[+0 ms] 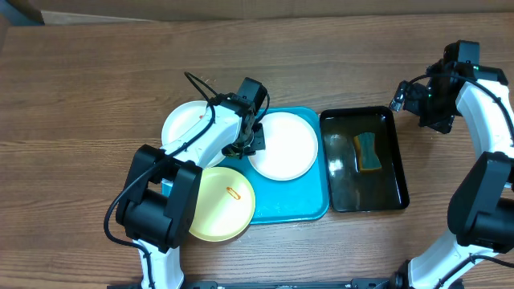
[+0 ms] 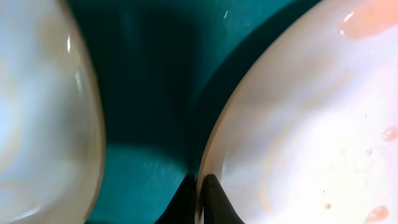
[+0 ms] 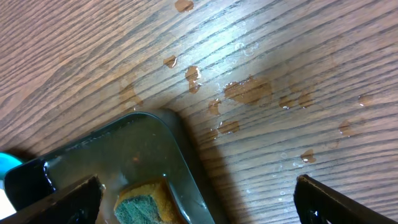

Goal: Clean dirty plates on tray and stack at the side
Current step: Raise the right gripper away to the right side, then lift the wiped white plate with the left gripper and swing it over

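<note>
Rim of the white plate on the turquoise tray is being pinched by the left claw, while the right claw is being held spread over the counter beside the black tray.

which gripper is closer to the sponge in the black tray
Right. The right gripper hangs open beyond the black tray's far right corner, near the sponge; the left gripper is across on the blue tray, shut on the white plate's rim.
</note>
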Tool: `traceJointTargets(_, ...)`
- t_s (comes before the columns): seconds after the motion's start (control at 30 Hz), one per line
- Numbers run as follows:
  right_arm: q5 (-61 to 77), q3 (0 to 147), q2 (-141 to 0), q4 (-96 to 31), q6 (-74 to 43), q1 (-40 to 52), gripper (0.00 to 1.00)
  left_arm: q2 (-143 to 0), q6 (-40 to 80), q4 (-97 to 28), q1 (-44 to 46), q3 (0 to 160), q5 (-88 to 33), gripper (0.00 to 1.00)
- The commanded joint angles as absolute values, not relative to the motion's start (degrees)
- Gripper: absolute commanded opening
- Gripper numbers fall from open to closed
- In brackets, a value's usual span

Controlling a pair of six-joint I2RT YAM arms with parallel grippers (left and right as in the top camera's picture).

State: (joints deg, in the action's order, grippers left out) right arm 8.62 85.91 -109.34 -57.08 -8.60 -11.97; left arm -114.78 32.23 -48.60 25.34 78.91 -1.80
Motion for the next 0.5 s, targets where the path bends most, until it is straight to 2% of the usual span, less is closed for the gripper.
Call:
traceJointTargets(0.0, 8.62, 86.48, -109.14, -56.9, -8.78, -11.92, 1.0, -116.11, 27.62, -51.96, 24.25, 83.61, -0.99, 0.04)
traceJointTargets(0.47, 8.62, 86.48, -109.14, -56.9, -8.78, -11.92, 1.0, -116.11, 21.5, -71.0, 18.39, 111.02, -1.08, 0.04)
